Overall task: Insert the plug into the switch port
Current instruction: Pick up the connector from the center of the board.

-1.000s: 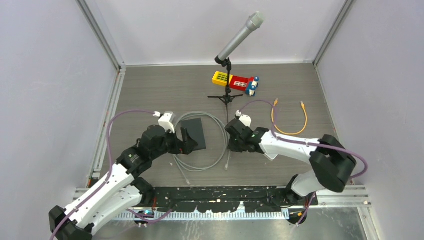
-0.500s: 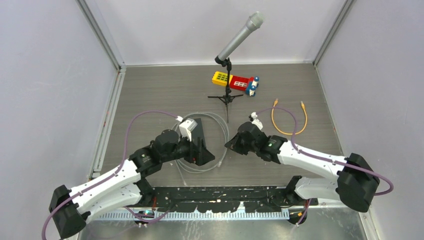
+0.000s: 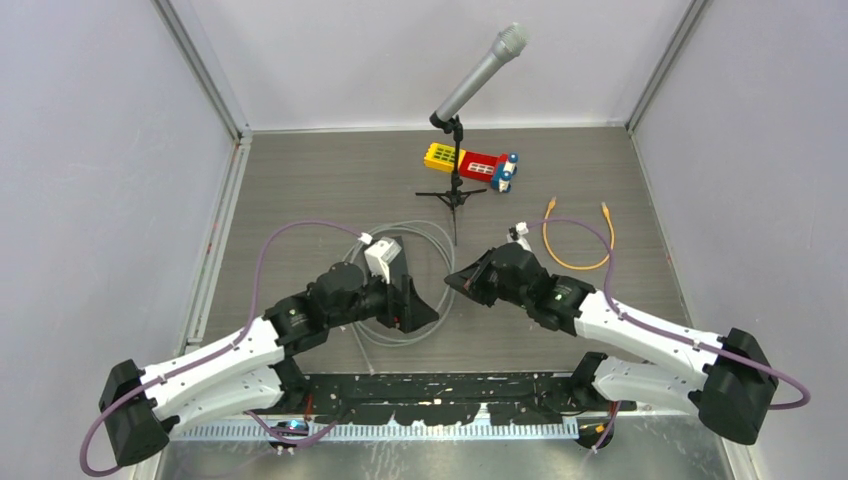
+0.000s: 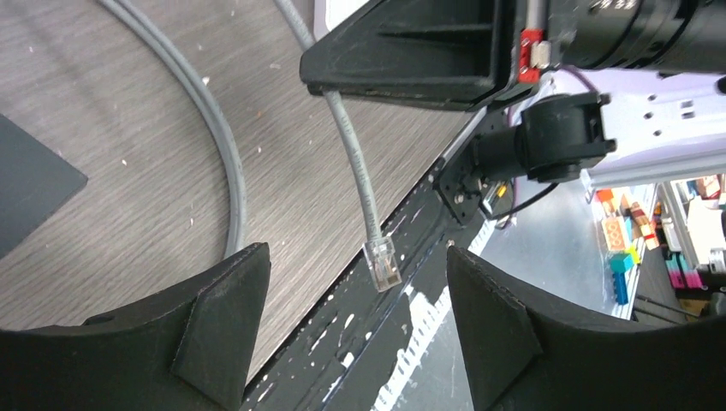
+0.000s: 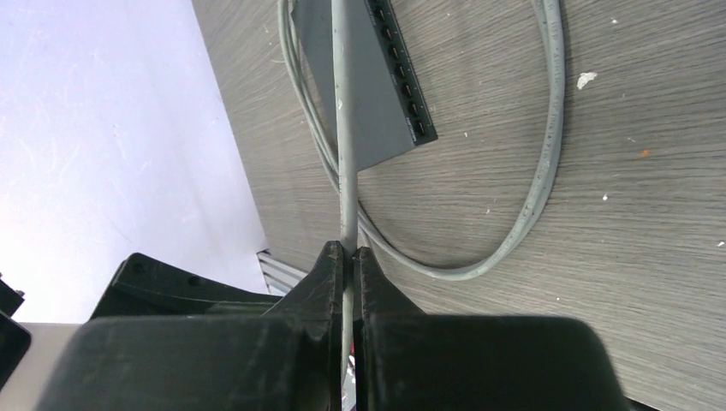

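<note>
1. The right gripper [image 5: 349, 253] pinches the grey cable [image 5: 345, 128] so the plug [image 4: 382, 264] hangs free, lower middle of the left wrist view.
2. The left gripper [image 4: 354, 272] is spread wide on both sides of the plug, likely to grab it.
3. The switch [image 5: 377, 94] lies top middle in the right wrist view, with bare table [image 5: 599, 214] beside its ports.

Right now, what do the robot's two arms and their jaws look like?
Both the left arm and right arm have glossy white link shells between bulky black joint housings. A purple cable runs along each, and a small white camera block sits at the left wrist. The jaws are matte black, wedge-shaped plastic. A small red tab marks the right one's body.
</note>
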